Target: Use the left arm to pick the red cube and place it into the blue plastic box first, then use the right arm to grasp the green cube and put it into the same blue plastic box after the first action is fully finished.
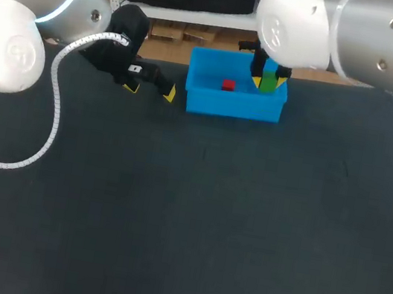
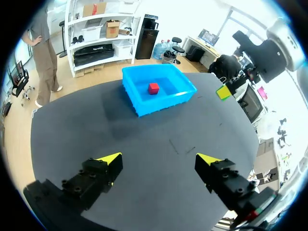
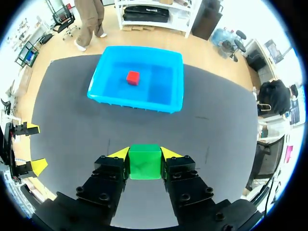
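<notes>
The red cube lies inside the blue plastic box at the far middle of the table. My right gripper is shut on the green cube and holds it in the air just short of the box, toward its right end. In the right wrist view the box lies ahead of and below the held cube. My left gripper stands open and empty just left of the box, above the mat.
A black mat covers the table. A white cable from my left arm hangs over the mat's left side. In the head view my right arm's big white joint is above the box's far edge.
</notes>
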`<state>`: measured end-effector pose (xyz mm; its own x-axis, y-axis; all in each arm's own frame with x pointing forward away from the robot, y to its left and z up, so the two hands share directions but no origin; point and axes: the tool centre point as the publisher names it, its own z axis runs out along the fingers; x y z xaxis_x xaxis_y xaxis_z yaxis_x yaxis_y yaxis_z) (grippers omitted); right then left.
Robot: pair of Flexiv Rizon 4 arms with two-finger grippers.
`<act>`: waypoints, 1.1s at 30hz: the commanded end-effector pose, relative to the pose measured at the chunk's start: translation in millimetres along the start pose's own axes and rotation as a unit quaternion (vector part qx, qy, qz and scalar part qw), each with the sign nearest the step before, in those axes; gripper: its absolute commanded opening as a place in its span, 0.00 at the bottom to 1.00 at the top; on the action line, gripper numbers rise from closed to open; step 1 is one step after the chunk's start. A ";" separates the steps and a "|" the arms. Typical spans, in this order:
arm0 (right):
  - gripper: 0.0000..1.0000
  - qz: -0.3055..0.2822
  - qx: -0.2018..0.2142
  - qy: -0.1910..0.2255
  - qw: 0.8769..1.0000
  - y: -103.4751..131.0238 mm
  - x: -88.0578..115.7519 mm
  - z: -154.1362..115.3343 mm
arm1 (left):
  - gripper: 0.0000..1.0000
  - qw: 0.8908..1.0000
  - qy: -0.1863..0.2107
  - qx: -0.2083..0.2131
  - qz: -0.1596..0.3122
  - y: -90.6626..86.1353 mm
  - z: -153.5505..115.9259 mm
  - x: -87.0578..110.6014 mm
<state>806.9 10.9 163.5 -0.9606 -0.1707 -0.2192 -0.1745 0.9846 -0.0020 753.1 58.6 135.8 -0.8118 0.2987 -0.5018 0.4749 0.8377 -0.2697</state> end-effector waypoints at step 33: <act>0.00 -0.043 0.015 -0.054 0.997 -19.0 -59.7 -3.3 | 1.00 1.000 -0.001 0.003 0.001 1.4 0.2 0.4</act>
<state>856.0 -0.2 180.3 -0.9082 -0.2505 -0.3352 -0.2465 0.9676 -0.0552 753.1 58.6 135.8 -0.8118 0.2987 -0.5018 0.4749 0.8377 -0.2697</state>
